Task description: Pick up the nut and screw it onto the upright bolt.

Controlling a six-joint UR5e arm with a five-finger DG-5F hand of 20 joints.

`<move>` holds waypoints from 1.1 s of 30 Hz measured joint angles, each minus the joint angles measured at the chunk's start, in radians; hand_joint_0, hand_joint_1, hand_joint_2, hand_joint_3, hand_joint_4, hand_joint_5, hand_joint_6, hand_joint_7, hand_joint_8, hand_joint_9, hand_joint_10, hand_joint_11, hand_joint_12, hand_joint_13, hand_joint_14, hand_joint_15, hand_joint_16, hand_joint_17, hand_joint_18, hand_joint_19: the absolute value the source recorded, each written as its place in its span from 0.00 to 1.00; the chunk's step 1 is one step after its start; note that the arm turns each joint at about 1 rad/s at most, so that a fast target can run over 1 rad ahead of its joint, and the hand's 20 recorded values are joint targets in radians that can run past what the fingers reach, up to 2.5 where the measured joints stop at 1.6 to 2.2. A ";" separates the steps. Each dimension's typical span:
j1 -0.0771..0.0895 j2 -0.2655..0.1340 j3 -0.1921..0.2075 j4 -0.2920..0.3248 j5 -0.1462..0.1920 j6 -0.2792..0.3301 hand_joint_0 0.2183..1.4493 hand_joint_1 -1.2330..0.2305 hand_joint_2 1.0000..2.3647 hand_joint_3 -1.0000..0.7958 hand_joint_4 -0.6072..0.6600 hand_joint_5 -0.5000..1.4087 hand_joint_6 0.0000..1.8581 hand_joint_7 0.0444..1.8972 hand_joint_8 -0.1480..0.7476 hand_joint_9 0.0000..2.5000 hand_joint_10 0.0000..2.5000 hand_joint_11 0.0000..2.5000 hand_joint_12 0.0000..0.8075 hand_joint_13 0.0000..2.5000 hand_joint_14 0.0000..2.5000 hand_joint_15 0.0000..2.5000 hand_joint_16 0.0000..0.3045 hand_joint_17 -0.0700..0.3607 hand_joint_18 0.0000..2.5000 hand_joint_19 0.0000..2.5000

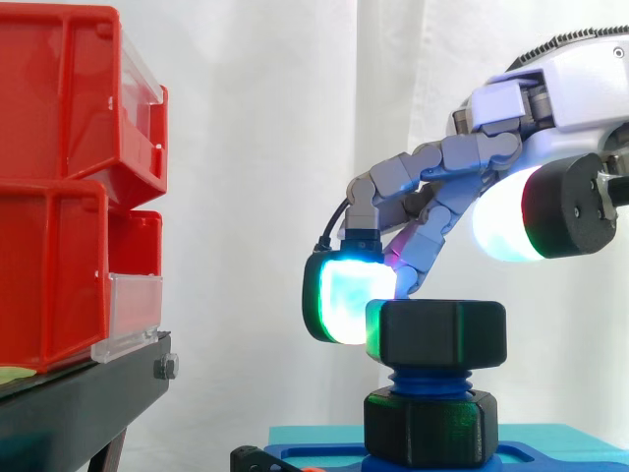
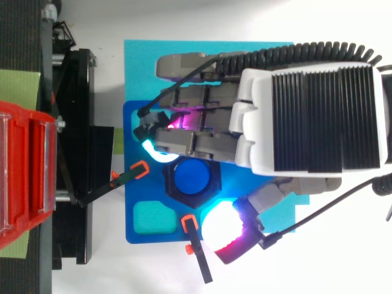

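A white desk (image 2: 153,269) carries a cyan mat (image 2: 141,61), and on the mat lies a dark blue plate (image 2: 131,202). At the plate's near edge sits an orange and black clamp (image 2: 195,248). A second one (image 2: 130,174) sits at its left edge, pointing in toward the middle.

Just behind the near clamp hangs the thumb pad (image 1: 506,221), glowing white with a magenta rim. In the side view it is raised above and to the right of the nut (image 1: 442,332), clear of it.

The nut is black and six-sided. It sits level on the top of the upright blue bolt (image 1: 432,382), whose round end shows through it from above. A short run of blue thread shows below the nut, above a black hexagonal base (image 1: 428,425) on the plate.

The hand (image 2: 288,110) reaches in from the right, its back turned up. Its fingers curl down over the far and left sides of the nut, hooked round it. One finger pad (image 1: 339,295), glowing cyan and green, presses the nut's upper left side. A fingertip lit magenta touches its top edge.

Well to the left, two red bins (image 1: 59,118) with clear front panels are stacked on a black stand (image 1: 79,403). A white curtain (image 1: 256,147) hangs behind everything.
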 measured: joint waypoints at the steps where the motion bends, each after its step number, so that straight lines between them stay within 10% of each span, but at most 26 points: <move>1: -0.003 0.000 0.000 0.000 -0.002 0.000 0.24 0.63 0.00 0.28 0.59 0.28 0.27 0.80 0.41 0.30 0.00 0.00 0.24 0.29 0.00 0.00 0.04 0.23 0.12 0.00; 19: -0.056 0.002 0.033 -0.028 -0.059 -0.012 0.26 0.59 0.00 0.28 0.53 0.29 0.27 0.84 0.41 0.45 0.00 0.00 0.18 0.40 0.00 0.00 0.02 0.20 0.26 0.00; 33: -0.078 0.001 0.141 -0.101 -0.089 -0.046 0.24 0.60 0.00 0.28 0.64 0.23 0.27 0.55 0.42 0.36 0.00 0.00 0.23 0.32 0.00 0.00 0.04 0.23 0.19 0.00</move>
